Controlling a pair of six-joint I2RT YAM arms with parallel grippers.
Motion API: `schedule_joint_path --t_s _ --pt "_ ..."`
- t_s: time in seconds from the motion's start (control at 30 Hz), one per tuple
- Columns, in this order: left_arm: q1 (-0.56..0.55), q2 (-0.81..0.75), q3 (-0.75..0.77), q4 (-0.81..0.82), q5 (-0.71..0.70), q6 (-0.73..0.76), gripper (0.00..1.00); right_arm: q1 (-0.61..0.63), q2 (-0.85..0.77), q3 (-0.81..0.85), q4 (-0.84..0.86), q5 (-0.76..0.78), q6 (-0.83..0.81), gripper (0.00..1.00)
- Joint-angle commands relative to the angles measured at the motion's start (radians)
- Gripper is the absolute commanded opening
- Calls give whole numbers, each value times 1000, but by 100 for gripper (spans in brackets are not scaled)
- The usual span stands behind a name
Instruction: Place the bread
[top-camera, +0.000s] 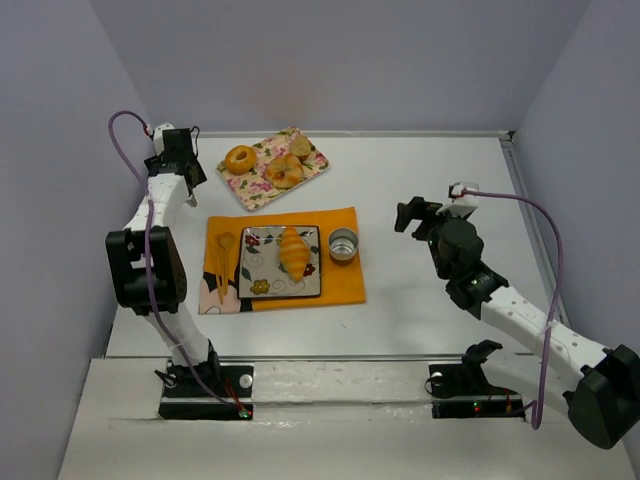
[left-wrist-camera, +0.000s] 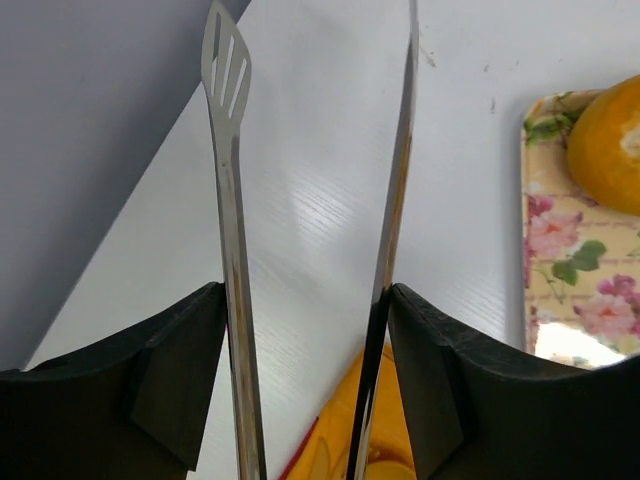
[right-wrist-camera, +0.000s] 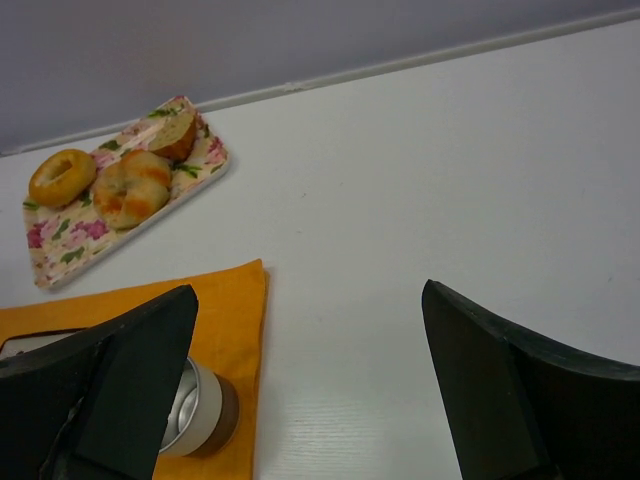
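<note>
The golden croissant lies on the square floral plate, on the orange placemat. My left gripper is at the far left of the table, left of the floral tray. In the left wrist view it is part open around metal tongs, whose arms stand apart and hold nothing. My right gripper is open and empty, to the right of the placemat. In the right wrist view it hovers over bare table. The croissant is out of view in both wrist views.
A floral tray at the back holds a ring bagel and two tan rolls. A small metal cup stands on the placemat right of the plate. Yellow cutlery lies left of the plate. Walls enclose three sides.
</note>
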Motion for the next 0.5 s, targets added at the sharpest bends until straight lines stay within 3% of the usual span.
schedule_joint_path --t_s 0.0,0.17,0.33,0.47 --pt "37 71 61 129 49 169 75 -4 29 32 21 49 -15 100" --pt "53 173 91 132 27 225 76 -4 50 42 19 52 -18 100" --pt "66 209 65 155 102 247 78 -4 63 45 19 57 -20 100" --pt "67 210 46 118 63 238 91 -4 67 46 19 55 -17 100"
